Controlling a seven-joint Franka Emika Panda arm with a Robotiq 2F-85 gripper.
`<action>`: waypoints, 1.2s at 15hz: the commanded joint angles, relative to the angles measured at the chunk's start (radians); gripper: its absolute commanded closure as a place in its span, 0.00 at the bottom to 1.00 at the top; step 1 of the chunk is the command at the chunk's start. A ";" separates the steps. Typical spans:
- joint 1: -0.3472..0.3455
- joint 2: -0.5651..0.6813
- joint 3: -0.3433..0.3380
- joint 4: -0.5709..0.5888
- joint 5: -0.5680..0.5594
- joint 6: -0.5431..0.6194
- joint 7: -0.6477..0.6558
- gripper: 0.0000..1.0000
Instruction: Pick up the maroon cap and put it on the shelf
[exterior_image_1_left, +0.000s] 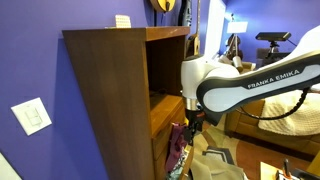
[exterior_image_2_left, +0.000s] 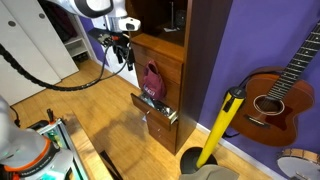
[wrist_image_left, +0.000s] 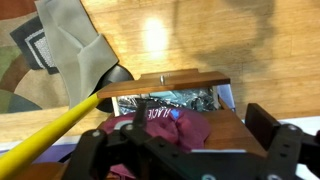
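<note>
**One maroon cap (wrist_image_left: 185, 122), one shelf (exterior_image_2_left: 165, 55), one gripper (exterior_image_2_left: 121, 50) with its two fingers (wrist_image_left: 272, 142) spread wide!**
In the wrist view the cap hangs against the upright drawer fronts just above the one open drawer (wrist_image_left: 190, 80), between the fingers and toward their 12 o'clock, ungripped. In an exterior view it sits at the gripper's 4 o'clock, clearly apart, and one yellow pole (exterior_image_2_left: 222, 122) leans nearby.

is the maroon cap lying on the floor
No, the maroon cap hangs against the front of the closed drawers, above the pulled-out drawer and clear of the wooden floor.
</note>
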 joint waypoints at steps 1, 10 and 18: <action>-0.004 -0.038 -0.015 -0.138 0.072 0.221 0.052 0.00; -0.015 -0.004 -0.016 -0.207 0.076 0.443 0.042 0.00; -0.056 -0.003 -0.012 -0.235 -0.010 0.486 0.098 0.00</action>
